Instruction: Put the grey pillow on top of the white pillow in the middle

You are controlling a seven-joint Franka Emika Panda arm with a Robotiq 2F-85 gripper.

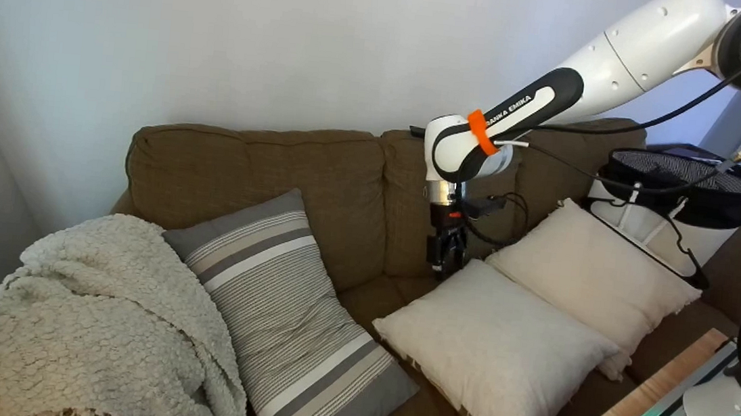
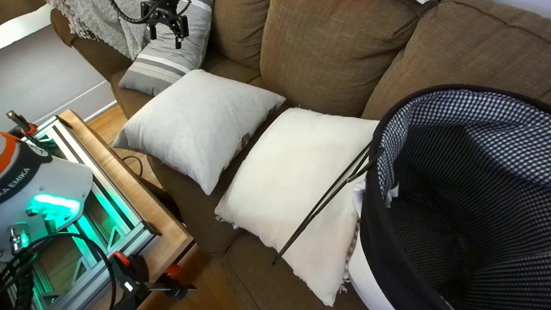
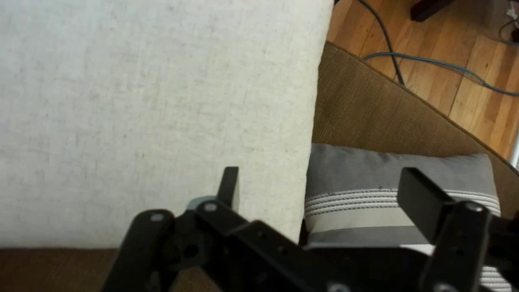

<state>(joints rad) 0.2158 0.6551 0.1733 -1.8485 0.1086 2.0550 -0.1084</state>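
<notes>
The grey pillow (image 1: 295, 323) with lighter stripes lies tilted on the sofa against the blanket; it also shows in an exterior view (image 2: 165, 56) and the wrist view (image 3: 352, 170). The white pillow (image 1: 499, 349) lies flat in the middle of the sofa; it also shows in an exterior view (image 2: 202, 120) and fills the left of the wrist view (image 3: 162, 101). My gripper (image 1: 447, 270) is open and empty, pointing down near the white pillow's back corner. It also shows in an exterior view (image 2: 168, 36). In the wrist view, the fingers (image 3: 318, 178) straddle the border between both pillows.
A more beige plain cushion (image 1: 598, 277) lies beside the white pillow. A dark hanger (image 2: 318, 206) and a black-rimmed hamper (image 2: 383, 241) stand against it. A fluffy blanket (image 1: 94, 324) covers the sofa's end. The sofa backrest (image 1: 266, 157) rises behind my gripper. My base table (image 2: 142, 206) stands in front.
</notes>
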